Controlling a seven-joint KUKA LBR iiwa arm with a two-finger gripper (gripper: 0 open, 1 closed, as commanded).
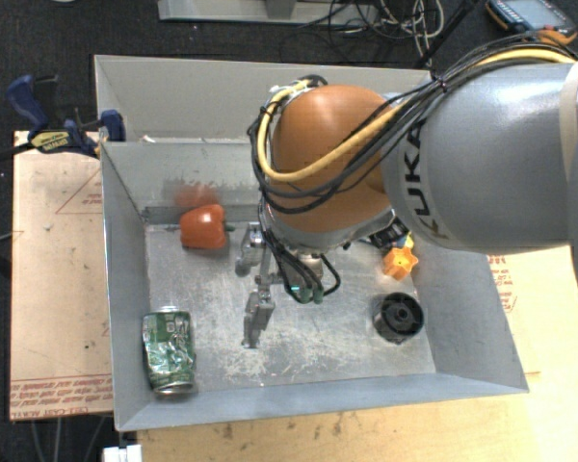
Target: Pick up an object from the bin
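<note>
crushed can (169,351) sits by left wall (125,277), hand (255,327) mid-bin.

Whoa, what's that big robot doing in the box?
A robot arm reaches down into a grey metal bin to pick something up. Its gripper hangs over the bare middle of the floor. A crushed green can lies front left, a red block at the back, a black round part and a small orange piece on the right.

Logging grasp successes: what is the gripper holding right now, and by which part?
Nothing: the gripper is over bare bin floor, apart from the red block and the crushed green can.
</note>
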